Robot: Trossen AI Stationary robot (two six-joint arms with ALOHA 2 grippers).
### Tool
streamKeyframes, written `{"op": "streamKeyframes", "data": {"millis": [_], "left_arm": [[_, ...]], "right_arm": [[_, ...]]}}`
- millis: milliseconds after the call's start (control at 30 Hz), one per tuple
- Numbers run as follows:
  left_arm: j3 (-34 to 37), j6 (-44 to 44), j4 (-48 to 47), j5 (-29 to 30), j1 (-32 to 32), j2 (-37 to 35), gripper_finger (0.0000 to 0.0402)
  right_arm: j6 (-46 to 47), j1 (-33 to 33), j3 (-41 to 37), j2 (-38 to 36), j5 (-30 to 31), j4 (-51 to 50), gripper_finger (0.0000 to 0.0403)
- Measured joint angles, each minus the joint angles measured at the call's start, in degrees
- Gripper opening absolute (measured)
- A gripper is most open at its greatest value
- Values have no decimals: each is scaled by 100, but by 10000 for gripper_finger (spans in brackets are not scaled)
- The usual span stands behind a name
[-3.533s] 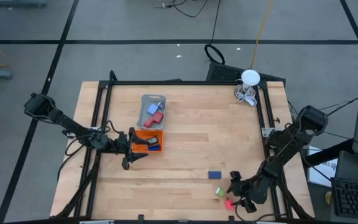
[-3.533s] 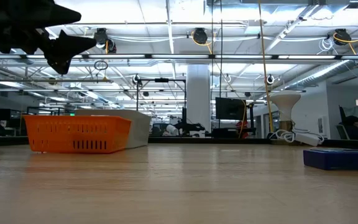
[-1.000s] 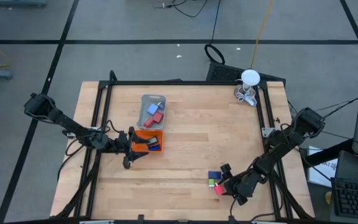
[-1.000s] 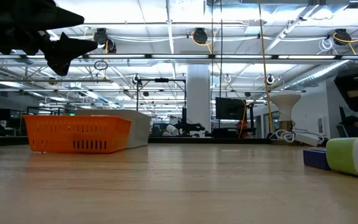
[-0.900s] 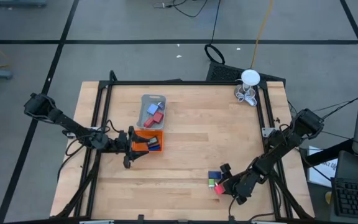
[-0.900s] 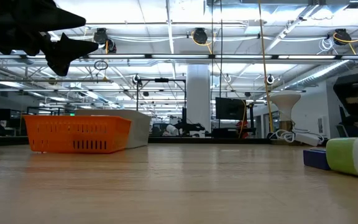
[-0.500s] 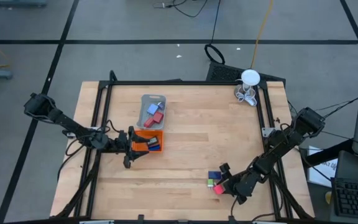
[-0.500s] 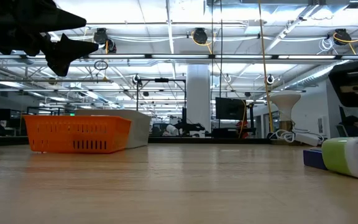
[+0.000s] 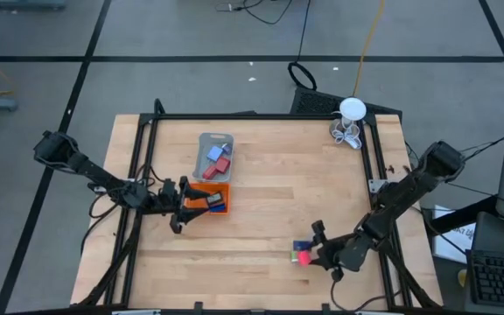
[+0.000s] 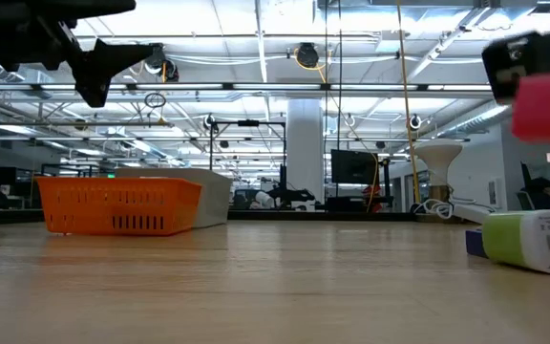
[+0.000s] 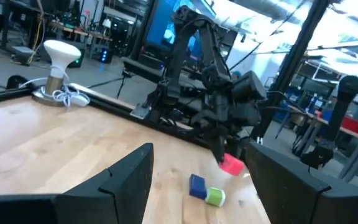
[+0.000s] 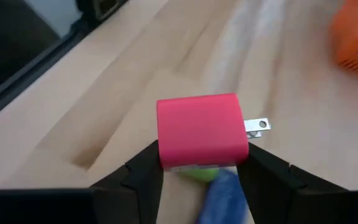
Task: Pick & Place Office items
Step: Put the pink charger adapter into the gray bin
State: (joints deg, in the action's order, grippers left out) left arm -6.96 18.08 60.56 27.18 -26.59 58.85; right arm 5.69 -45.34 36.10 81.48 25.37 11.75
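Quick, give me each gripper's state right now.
Left gripper: open, holding nothing, above the orange tray.
Right gripper: shut on the pink wall charger, lifted above the green block and the blue block.

Both arms are black, built of slim tube links joined by bulkier rounded joints, with dark cables trailing along them. The left gripper (image 9: 175,213) and right gripper (image 12: 199,163) each carry two flat, matte black fingers (image 11: 127,180) with angular, tapering outlines.
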Motion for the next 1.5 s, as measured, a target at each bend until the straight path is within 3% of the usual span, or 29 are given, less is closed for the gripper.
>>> {"op": "streamKeyframes", "data": {"millis": [233,433,567,767,967,1100,1500], "left_arm": [[0,993,6,403,67,2,255],[0,2041,-59,759,236,97,255],[0,2734,-80,1325,408,355,255],[0,3525,-73,1452,776,707,255],[-441,3542,-92,1442,972,1360,255],[-1087,3117,-159,1161,1180,1899,255],[-2716,3110,-1872,41,2060,2588,255]], "right_arm": [[-736,241,0,-752,821,-213,171],[-1578,683,0,-934,1385,-217,171],[-1911,1067,0,-938,1543,-215,171],[-2331,1545,0,-937,1538,-54,171],[-2512,1922,0,-937,1462,206,171],[-2699,2278,-35,-937,1023,401,171],[-3282,3320,-1479,-1678,-185,2891,171]]}}
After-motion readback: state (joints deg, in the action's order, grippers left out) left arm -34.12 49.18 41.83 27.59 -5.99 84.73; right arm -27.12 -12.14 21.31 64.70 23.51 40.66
